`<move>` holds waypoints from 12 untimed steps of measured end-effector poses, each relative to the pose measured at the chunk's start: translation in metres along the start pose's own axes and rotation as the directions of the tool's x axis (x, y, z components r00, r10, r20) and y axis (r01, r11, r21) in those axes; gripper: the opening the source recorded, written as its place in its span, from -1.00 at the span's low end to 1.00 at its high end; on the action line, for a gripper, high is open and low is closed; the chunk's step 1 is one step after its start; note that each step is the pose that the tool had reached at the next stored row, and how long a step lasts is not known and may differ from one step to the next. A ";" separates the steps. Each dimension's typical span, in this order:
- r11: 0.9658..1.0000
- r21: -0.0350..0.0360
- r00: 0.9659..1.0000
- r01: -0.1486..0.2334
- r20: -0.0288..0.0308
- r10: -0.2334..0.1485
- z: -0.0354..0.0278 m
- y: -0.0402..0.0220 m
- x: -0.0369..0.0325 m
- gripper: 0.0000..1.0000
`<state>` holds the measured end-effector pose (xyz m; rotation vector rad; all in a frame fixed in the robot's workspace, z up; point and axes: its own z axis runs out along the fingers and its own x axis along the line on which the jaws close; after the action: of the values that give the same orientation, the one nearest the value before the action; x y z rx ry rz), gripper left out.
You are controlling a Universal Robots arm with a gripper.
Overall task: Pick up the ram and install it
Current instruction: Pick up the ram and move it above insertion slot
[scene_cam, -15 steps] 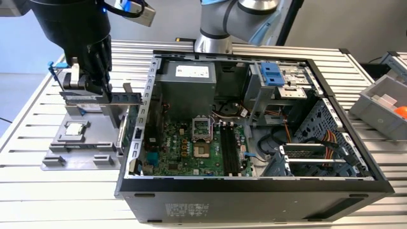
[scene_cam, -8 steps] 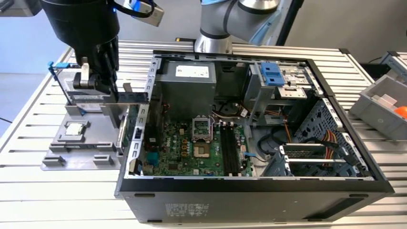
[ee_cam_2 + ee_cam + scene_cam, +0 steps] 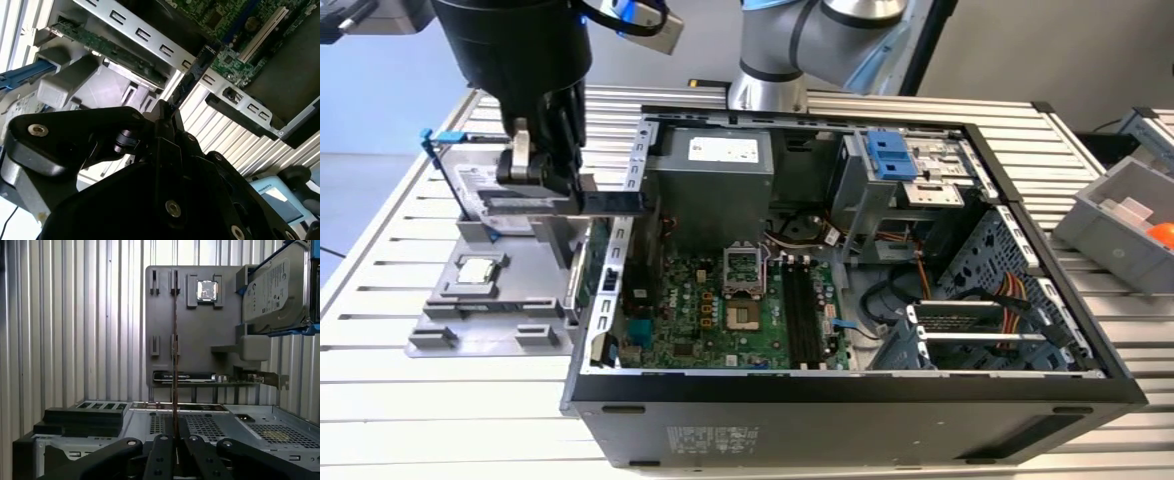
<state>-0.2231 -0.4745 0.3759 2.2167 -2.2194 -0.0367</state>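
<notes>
Ribbed aluminium slats form the table [image 3: 400, 230] on which an open black desktop computer case [image 3: 854, 410] lies on its side, its green motherboard [image 3: 707, 310] facing up. At the exterior view's left, beside the case, sits a flat grey plastic fixture plate [image 3: 487, 325] carrying a small square silver processor chip [image 3: 478, 268] and a silver hard drive [image 3: 275, 290] in a blue bracket. A green card [image 3: 110, 47] stands on edge at the side of the fixture plate nearest the case.

The black two-finger gripper [image 3: 574, 195] of the grey robot arm [image 3: 774, 50] hangs over the gap between fixture plate and case. Its fingers are clamped tight on the middle of the long, thin ram [image 3: 620, 203], a narrow memory stick held clear of every surface. In the exterior view the ram lies level and juts toward the exterior view's right, its right end just over the case's perforated metal side wall.

In the first wrist view the ram [image 3: 175, 350] appears edge-on as a thin line rising from the gripper [image 3: 175, 437] across the fixture plate. In the second wrist view the ram [image 3: 192, 75] reaches from the gripper [image 3: 167, 112] toward the motherboard's edge.
</notes>
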 end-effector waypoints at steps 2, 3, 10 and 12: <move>1.000 0.000 1.000 0.000 0.000 0.000 -0.0001 -0.0033 -0.0004 -1.00; 1.000 0.000 1.000 0.000 0.000 0.000 -0.0002 -0.0049 -0.0005 -1.00; 1.000 0.000 1.000 0.000 0.000 0.000 -0.0003 -0.0167 -0.0017 -1.00; 1.000 0.000 1.000 0.000 0.000 0.000 -0.0005 -0.0203 -0.0021 -1.00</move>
<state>-0.2028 -0.4725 0.3760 2.2166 -2.2192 -0.0366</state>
